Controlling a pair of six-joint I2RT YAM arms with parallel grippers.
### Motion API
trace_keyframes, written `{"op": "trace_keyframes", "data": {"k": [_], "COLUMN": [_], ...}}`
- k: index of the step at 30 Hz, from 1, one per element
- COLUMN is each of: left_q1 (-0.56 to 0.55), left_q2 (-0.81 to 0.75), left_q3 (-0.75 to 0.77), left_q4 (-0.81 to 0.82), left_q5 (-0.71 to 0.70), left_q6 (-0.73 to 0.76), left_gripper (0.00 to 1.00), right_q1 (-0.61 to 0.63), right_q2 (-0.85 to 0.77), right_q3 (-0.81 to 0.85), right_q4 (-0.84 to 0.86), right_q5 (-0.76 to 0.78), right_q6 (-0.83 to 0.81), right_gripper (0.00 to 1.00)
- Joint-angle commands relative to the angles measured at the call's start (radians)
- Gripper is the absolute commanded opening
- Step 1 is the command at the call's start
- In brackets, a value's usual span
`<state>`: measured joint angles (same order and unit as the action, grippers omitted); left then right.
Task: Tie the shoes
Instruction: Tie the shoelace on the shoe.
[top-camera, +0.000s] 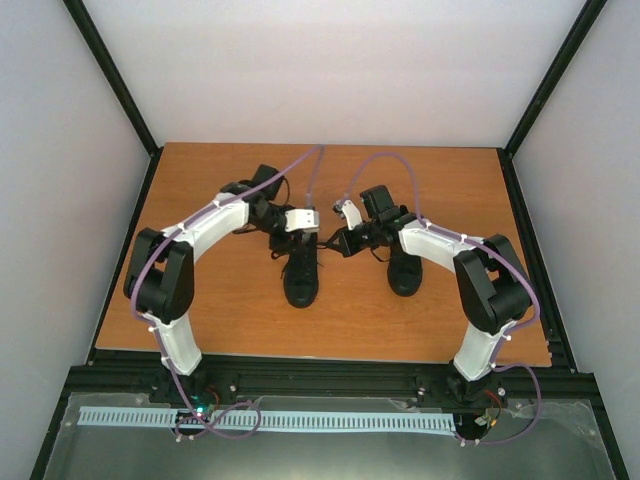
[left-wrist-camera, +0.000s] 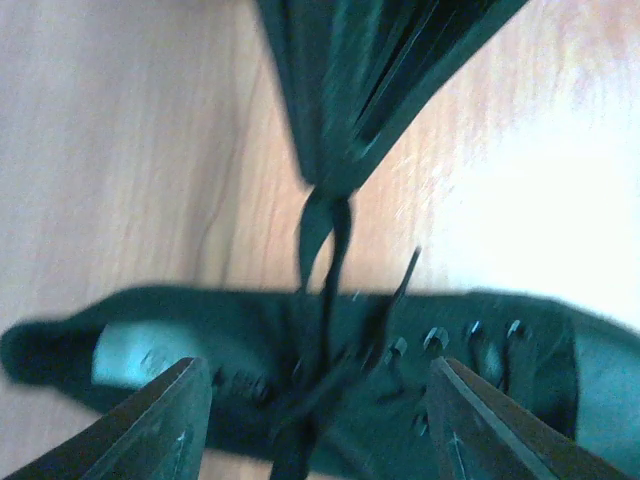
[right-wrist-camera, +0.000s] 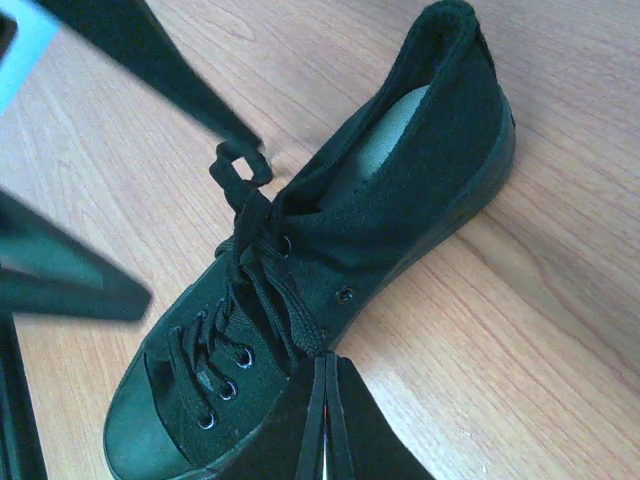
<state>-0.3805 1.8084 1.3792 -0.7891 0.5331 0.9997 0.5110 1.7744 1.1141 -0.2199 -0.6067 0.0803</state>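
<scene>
Two all-black canvas sneakers (top-camera: 301, 275), neither tied yet we reckon: left pincer (left-wrist-camera: 318, 372) wide open, empty; right pincer (right-wrist-camera: 323, 378) clamped on thin black lace (left-wrist-camera: 322, 225), knot pending.

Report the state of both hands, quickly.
Left hand: open, holding nothing.
Right hand: closed on a lace of the shoe.

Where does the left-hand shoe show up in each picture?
Top external: left shoe just left of centre.
Left wrist: lying sideways across the bottom.
Right wrist: diagonal across the middle, toe lower left.
Shared landmark: right gripper, shut on its lace.
</scene>
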Motion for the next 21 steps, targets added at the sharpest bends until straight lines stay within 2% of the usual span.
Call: {"op": "trace_keyframes", "data": {"k": [1,3,10,21], "left_q1": [-0.050,-0.061,-0.089,-0.072], "left_q2": [0.042,0.068,0.098,0.066], "left_q3": [0.036,0.046,0.011,-0.092], "left_q4": [0.086,0.103,0.159,0.189], "left_q5": [0.026,0.021,-0.055,-0.132], "left_q6": [-0.128,-0.160,-0.182,-0.142], "left_gripper": [0.61,0.57,0.31,0.17], "right_q1": [-0.005,-0.005,-0.005,-0.007], "right_q2": [0.007,0.005,-0.006,-0.049], "right_q3": [0.016,0.019,0.018,0.011], "right_q4": [0.017,0.017,0.022,0.003], "right_q5": [-0.013,-0.012,-0.012,0.018], "right_q6": [0.009,0.009,0.012,-0.002], "right_gripper": [0.03,0.03,0.03,0.03]}}
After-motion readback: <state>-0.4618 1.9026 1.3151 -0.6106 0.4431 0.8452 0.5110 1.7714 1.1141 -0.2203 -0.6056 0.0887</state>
